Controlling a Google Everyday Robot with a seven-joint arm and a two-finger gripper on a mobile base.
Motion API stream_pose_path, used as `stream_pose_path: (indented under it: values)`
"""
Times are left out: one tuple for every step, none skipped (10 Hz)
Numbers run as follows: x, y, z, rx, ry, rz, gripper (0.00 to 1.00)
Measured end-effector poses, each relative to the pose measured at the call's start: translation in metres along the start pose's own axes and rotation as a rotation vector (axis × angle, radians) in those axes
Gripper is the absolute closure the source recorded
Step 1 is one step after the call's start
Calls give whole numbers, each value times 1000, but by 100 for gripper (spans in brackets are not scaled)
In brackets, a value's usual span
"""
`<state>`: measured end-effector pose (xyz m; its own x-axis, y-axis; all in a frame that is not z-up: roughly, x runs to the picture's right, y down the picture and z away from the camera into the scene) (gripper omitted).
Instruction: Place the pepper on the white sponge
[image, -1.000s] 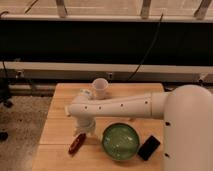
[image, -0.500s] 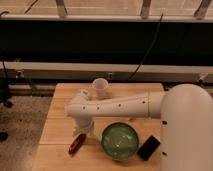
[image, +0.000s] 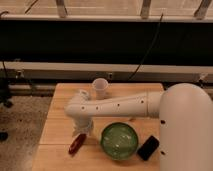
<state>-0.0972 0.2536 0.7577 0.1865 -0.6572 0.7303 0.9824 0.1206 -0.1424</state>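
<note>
Just beside the gripper (image: 81, 131) lies a slim, dark red pepper (image: 76, 143).

The hand (image: 81, 131) hangs low over the worktop (image: 59, 102), just above the pepper (image: 76, 144), which lies beside the green bowl (image: 120, 141), with a white cup (image: 100, 88) farther back.

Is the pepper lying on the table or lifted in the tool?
On the table: the pepper lies flat on the wood left of the green bowl, the tool just above it.
</note>
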Motion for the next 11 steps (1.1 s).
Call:
stream_pose_path:
  values:
    - [0,4,-13,5,13,0,20]
    - [0,7,-22,8,21,-2,20]
    - [0,9,-27,10,26,-2,20]
    - [0,9,-32,12,28,-8,20]
    - [0,7,-33,14,29,-12,20]
    - [0,5,-32,16,26,-16,20]
    - [-1,-2,-30,19,22,-24,20]
    - [-3,-13,-29,23,17,-35,20]
    - [-3,-18,-27,25,12,-35,20]
    - [-2,-19,-24,26,7,-31,20]
    - [-2,-23,-21,26,-1,-29,20]
